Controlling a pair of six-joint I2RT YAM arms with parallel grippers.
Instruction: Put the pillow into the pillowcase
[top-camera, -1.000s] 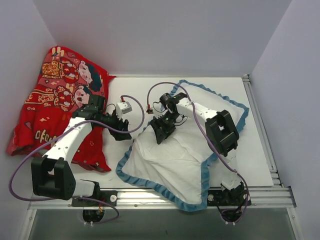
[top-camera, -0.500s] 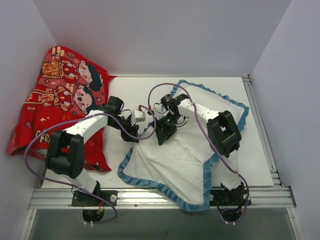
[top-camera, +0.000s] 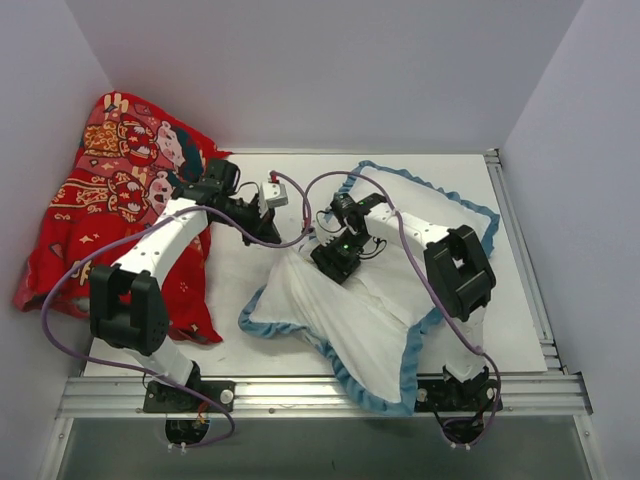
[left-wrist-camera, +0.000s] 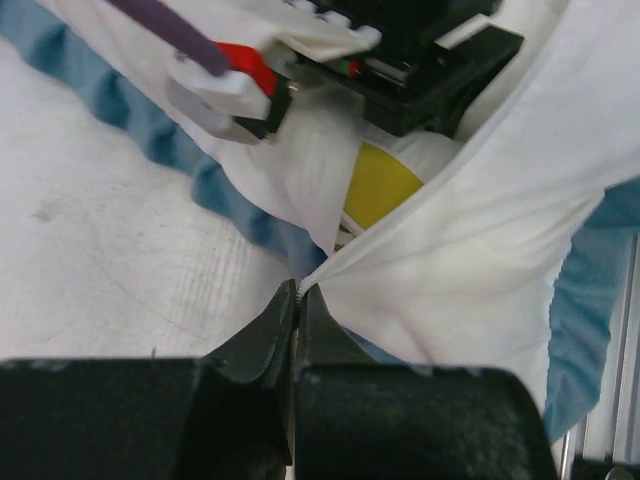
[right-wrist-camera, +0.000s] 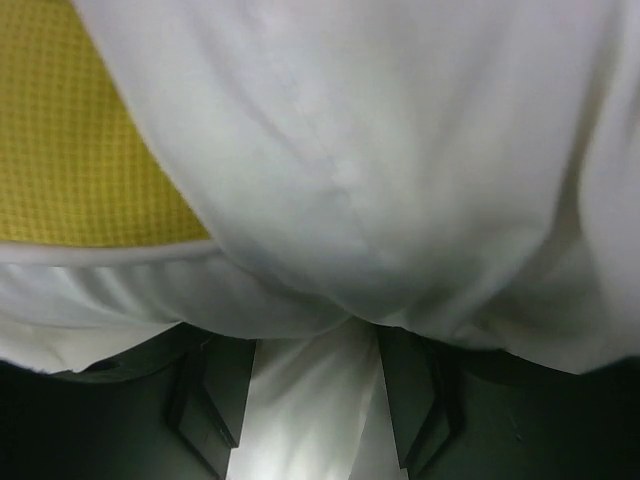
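Observation:
The pillowcase (top-camera: 370, 325) lies white side up on the table, its blue ruffle (left-wrist-camera: 150, 125) running round the edge. My left gripper (top-camera: 282, 238) is at its upper left edge, jaws shut (left-wrist-camera: 298, 292) on a thin fold of the white rim. My right gripper (top-camera: 336, 262) sits at the mouth of the case, its fingers (right-wrist-camera: 215, 395) closed on a bunch of white cloth of the pillow (right-wrist-camera: 390, 170). A yellow patch of the pillow (left-wrist-camera: 382, 185) shows inside the opening, just below the right gripper (left-wrist-camera: 420, 70). The rest of the pillow is hidden under the case.
A red cartoon-figure cloth (top-camera: 115, 205) is heaped at the left, under the left arm. Bare white table (top-camera: 235, 290) lies between it and the pillowcase. Metal rails run along the right edge (top-camera: 515, 250) and the front edge (top-camera: 330, 392).
My left arm swung right and back to the pillowcase's upper left rim and shut on it. The case's left side has bunched inward. My right gripper shifted slightly right.

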